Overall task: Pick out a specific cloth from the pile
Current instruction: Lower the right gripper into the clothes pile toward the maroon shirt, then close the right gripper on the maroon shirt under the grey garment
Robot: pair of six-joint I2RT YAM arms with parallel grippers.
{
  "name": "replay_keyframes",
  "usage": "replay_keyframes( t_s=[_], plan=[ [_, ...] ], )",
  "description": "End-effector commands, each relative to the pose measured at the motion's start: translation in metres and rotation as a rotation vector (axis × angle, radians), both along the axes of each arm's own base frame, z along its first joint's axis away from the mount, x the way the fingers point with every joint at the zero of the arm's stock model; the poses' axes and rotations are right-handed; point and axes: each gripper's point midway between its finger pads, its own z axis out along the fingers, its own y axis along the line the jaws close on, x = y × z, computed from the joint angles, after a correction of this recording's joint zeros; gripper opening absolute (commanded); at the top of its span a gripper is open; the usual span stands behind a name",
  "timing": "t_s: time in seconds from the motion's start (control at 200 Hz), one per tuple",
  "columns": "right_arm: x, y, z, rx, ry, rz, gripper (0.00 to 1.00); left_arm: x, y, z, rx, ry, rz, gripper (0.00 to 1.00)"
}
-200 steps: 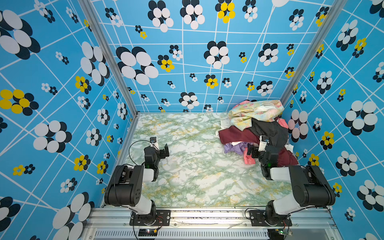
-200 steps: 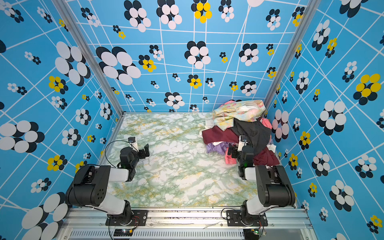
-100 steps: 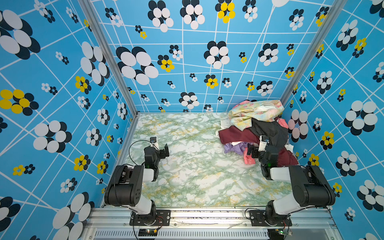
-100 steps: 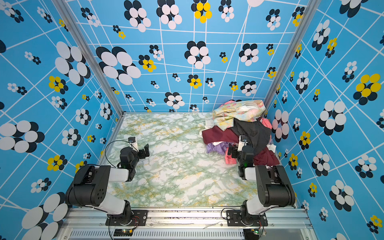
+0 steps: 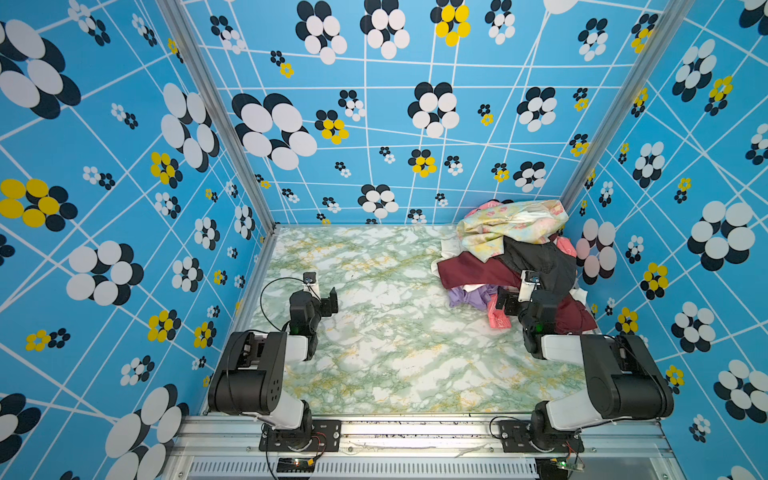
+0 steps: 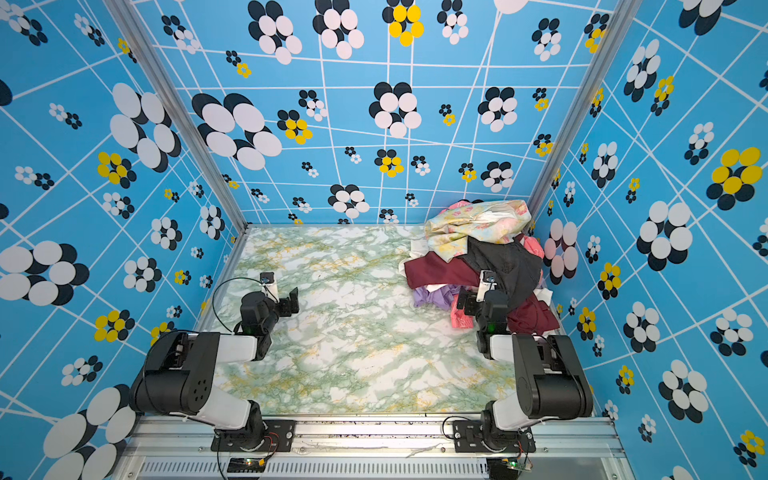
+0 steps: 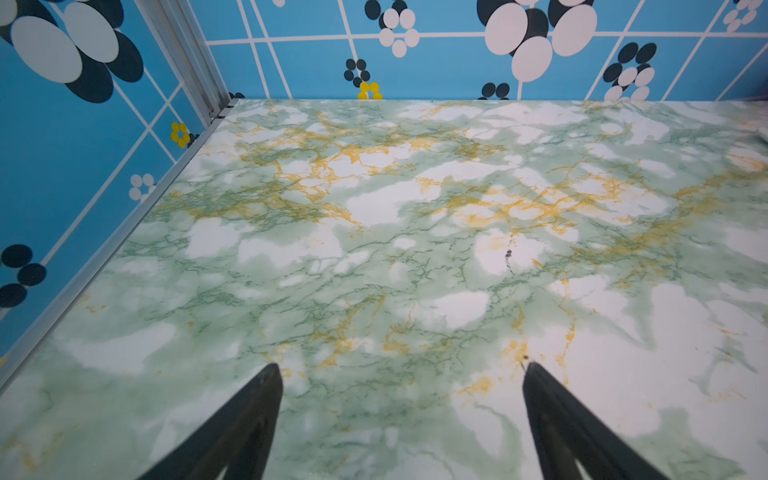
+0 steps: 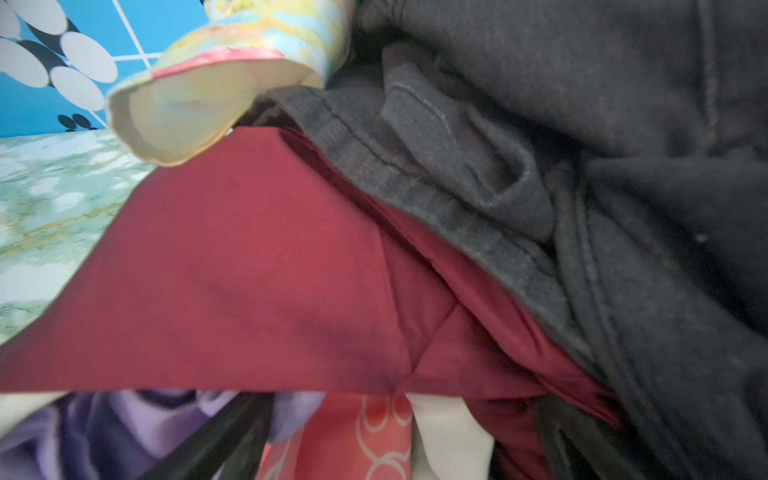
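The cloth [image 5: 469,270] lay just ahead of your right gripper [image 5: 517,300], whose jaws stood wide and empty at the near edge of the pile [image 5: 515,224]. Farther back, the black garment [image 5: 540,262] overlapped it. You seemed mid-approach. Next called for pinching maroon alone. Your left gripper [image 7: 401,368] hung released.

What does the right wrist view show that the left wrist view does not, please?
Only the right wrist view shows the pile: the maroon cloth with the black garment lying over its edge, plus a floral piece, a lilac piece and a pink patterned piece. Only the left wrist view shows the left gripper, open over bare surface, and the metal corner post. Both show the marble table and the blue flowered wall.
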Motion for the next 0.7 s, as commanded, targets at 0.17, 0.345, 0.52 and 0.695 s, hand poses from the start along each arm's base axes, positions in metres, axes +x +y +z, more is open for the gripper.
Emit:
replay_keyframes(
  t_s=[0.17, 0.345, 0.52, 0.695],
  plan=[
    [-0.012, -0.015, 0.050, -0.032, 0.059, -0.122, 0.99, -0.006, -0.010, 0.049, 0.033, 0.002, 0.015, 0.92],
    [-0.020, -0.006, 0.087, -0.014, 0.115, -0.102, 0.99, -0.015, -0.032, 0.075, 0.042, 0.042, -0.012, 0.93],
    [-0.028, -0.001, 0.127, 0.003, 0.173, -0.095, 0.99, -0.028, -0.055, 0.115, 0.006, 0.015, -0.052, 0.95],
    [-0.030, 0.007, 0.144, 0.043, 0.249, -0.077, 0.99, -0.044, -0.064, 0.140, -0.028, 0.029, -0.063, 0.98]
  ],
)
